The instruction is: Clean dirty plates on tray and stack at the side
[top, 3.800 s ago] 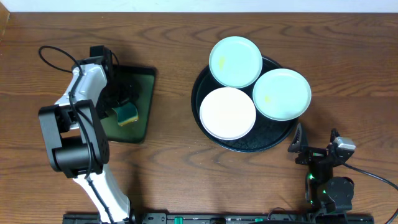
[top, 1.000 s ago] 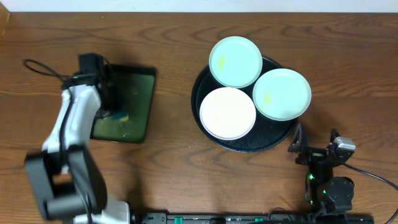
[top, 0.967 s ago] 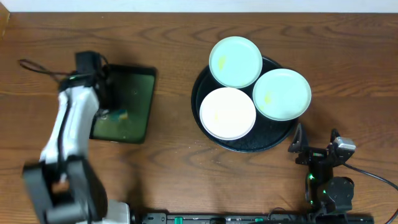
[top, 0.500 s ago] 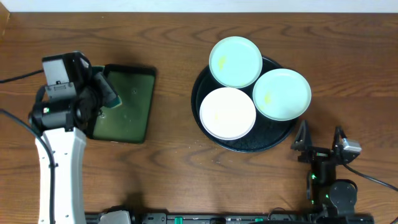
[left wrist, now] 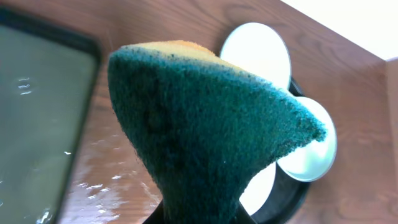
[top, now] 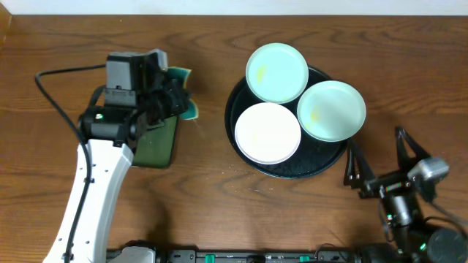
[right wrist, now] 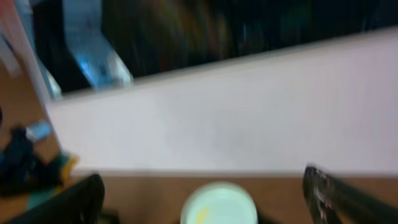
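A large round black tray [top: 281,169] holds three plates: a mint plate [top: 276,71] with a yellow smear at the back, a second mint plate [top: 331,109] with a smear on the right, and a white plate [top: 268,133] in front. My left gripper [top: 178,96] hangs left of the tray, shut on a dark green sponge [top: 188,93] with a yellow back. That sponge [left wrist: 205,124] fills the left wrist view, with the plates behind it. My right gripper [top: 380,162] stands open in front of the tray's right side, holding nothing.
A rectangular green tray [top: 159,142] with a black rim lies on the left, partly under my left arm; its wet surface [left wrist: 37,118] shows in the left wrist view. The right wrist view is blurred, with a mint plate [right wrist: 217,202] between the open fingers [right wrist: 81,199].
My left gripper has lifted the sponge out of the green tray and swung it right, toward the black tray. The right arm has tilted up and risen.
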Robot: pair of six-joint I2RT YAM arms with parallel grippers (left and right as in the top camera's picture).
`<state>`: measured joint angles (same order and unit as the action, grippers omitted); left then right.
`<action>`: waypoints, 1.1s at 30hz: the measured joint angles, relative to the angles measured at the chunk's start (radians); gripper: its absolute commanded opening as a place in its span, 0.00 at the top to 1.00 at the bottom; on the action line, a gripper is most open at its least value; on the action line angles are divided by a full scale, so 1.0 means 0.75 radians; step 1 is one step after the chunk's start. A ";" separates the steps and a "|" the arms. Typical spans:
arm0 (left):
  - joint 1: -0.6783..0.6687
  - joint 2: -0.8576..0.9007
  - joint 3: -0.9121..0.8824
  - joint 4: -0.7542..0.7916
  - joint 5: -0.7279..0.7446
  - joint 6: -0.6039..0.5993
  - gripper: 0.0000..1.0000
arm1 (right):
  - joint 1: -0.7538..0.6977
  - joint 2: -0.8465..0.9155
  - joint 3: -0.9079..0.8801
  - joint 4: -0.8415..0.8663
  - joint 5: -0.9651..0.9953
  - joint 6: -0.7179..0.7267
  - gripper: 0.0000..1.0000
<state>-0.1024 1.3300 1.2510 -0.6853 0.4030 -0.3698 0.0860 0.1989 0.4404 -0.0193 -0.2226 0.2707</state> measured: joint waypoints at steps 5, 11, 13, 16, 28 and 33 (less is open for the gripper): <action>-0.090 0.073 0.000 0.093 0.014 -0.094 0.92 | 0.000 0.483 0.515 -0.472 -0.068 -0.171 0.01; -0.231 0.250 0.001 0.241 0.014 -0.256 0.93 | 0.000 1.008 0.813 -0.587 -0.380 -0.216 0.01; -0.290 0.332 0.000 0.276 0.014 -0.303 0.92 | 0.000 1.125 0.819 -0.569 -0.526 -0.198 0.01; -0.379 0.465 0.000 0.346 0.014 -0.347 0.92 | 0.000 1.263 0.819 -0.538 -0.660 -0.170 0.01; -0.611 0.847 0.000 0.480 -0.147 -0.504 0.92 | 0.002 1.650 1.090 -1.181 -0.376 -0.101 0.01; -0.661 0.889 0.000 0.502 -0.208 -0.579 0.83 | 0.024 1.741 1.198 -1.203 -0.248 -0.103 0.01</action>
<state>-0.5983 1.9965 1.2510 -0.3092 0.2474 -0.8040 0.1043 1.5043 1.3388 -0.9218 -0.4088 0.1936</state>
